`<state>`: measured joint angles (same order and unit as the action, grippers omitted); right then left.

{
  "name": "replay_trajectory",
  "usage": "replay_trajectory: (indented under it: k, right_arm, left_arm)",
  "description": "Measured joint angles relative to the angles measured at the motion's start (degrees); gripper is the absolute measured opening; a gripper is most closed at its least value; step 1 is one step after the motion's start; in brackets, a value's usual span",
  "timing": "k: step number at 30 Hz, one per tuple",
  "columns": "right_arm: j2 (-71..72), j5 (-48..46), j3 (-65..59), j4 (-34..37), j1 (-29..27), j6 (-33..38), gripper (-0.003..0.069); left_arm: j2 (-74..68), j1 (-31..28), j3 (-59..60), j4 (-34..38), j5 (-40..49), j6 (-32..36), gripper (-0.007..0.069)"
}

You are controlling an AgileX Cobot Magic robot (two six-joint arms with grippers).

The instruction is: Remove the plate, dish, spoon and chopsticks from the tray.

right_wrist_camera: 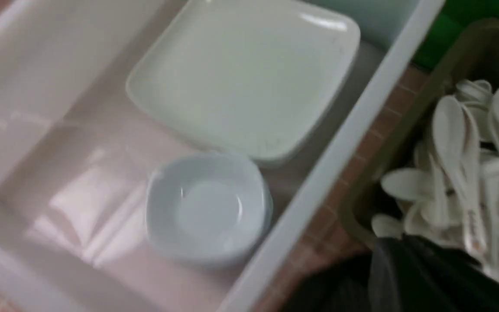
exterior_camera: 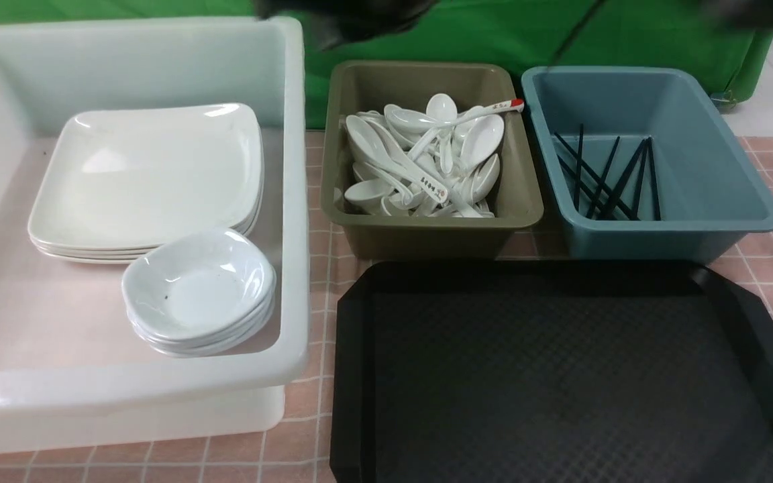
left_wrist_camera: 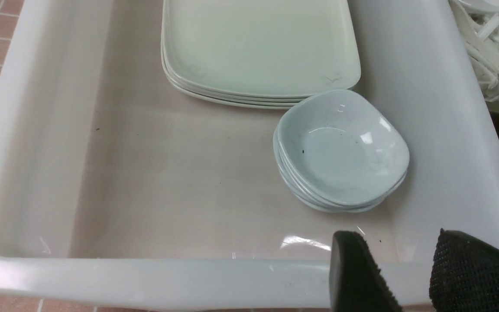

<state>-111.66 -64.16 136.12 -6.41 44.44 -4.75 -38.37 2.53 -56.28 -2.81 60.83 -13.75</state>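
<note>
The tray (exterior_camera: 561,376) lies bare on the desk (exterior_camera: 319,396). Left of it, the white tub (exterior_camera: 292,201) holds the plate (exterior_camera: 151,174) and dish (exterior_camera: 198,282) on their stacks; behind it sit the spoon (exterior_camera: 420,176) in the olive tub (exterior_camera: 527,194) and the chopsticks (exterior_camera: 604,178) in the blue tub (exterior_camera: 749,201). The left tool (left_wrist_camera: 409,277) hangs apart over the white tub's rim; the right tool is together

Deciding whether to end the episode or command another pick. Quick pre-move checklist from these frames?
1. Tray has no tableware on the part in view: ok; its near edge is cut off.
2. Plate on the stack in the white tub: ok.
3. Dish tops the small stack beside it: ok.
4. Spoon in the olive tub: ok.
5. Chopsticks in the blue tub: ok.
6. Left gripper open and holding nothing, above the white tub's rim: ok. Right gripper's jaws: blurred in the frames, but nearly shut.
</note>
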Motion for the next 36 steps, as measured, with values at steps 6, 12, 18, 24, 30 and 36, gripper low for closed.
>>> replay_trajectory:
  k: [6, 12, 18, 24, 30, 36]
  right_arm:
    - [16.4, -0.8, -5.4, 0.0, 0.0, 5.5, 0.003]
    - [34.3, -0.8, -20.8, 0.0, 0.0, 6.9, 0.003]
    - [53.4, -0.8, -40.3, 0.0, 0.0, 8.8, 0.0032]
    - [77.2, 3.6, -65.4, 0.2, 0.0, 8.9, 0.0032]
    - [94.6, 25.1, -92.6, 3.1, 0.0, 8.9, 0.0032]
    - [99.5, 53.3, -112.4, 4.1, 0.0, 8.9, 0.0033]
  left_arm:
    - [0.0, 0.0, 0.0, 0.9, 0.1, 1.8, 0.0239]
    - [0.0, 0.0, 0.0, 2.8, 0.1, 1.8, 0.0239]
    - [0.0, 0.0, 0.0, 3.7, 0.1, 2.0, 0.0239]
    - [0.0, 0.0, 0.0, 4.5, 0.6, 2.0, 0.0239]
    - [0.0, 0.0, 0.0, 4.9, 0.8, 2.8, 0.0238]
    - [0.0, 0.0, 0.0, 5.4, 0.8, 2.9, 0.0203]
